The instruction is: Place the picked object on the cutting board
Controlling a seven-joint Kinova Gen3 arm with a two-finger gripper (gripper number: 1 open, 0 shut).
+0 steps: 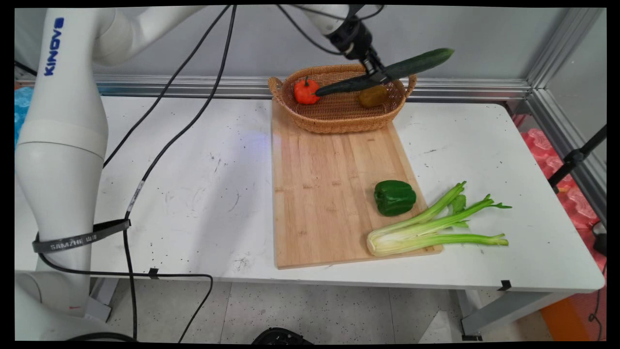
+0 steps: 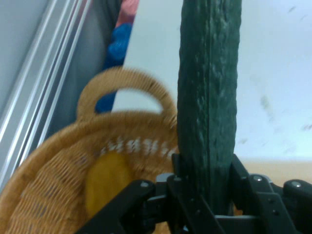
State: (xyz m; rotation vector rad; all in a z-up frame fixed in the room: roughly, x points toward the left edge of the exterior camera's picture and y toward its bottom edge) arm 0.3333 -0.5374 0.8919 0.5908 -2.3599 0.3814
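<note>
A: What is the black two-finger gripper [image 1: 377,73] holding?

B: It is gripping a long dark green cucumber [image 1: 387,72], with its fingers [image 2: 183,195] clamped on the cucumber's middle, one on each side. The hand view is showing the same thing: the cucumber [image 2: 209,97] is rising straight up out of the gripper [image 2: 208,195], pinched between the two black fingers.

A: And where is the cucumber sitting in the scene?

B: It is hanging in the air above the oval woven wicker basket [image 1: 339,116] at the far end of the table. It is lying tilted, its right end pointing up past the basket's right handle and its left end dipping toward the inside of the basket, near a small orange-red pepper with a green stem [image 1: 306,90].

A: Is anything else lying in the basket?

B: A brownish-yellow rounded fruit [image 1: 373,95] is resting at its right side, just below the gripper. In the hand view it is appearing as a yellow blur [image 2: 107,180] on the wicker [image 2: 44,195].

A: What is the basket standing on?

B: It is sitting on the far end of a long pale wooden cutting board [image 1: 319,194], which is lying on the white table [image 1: 193,194]. Near the board's front right corner a green bell pepper [image 1: 395,197] is resting, and just beside it a bunch of light green celery stalks [image 1: 431,228] is lying with its root end on the board and its leafy tips reaching onto the table.
</note>
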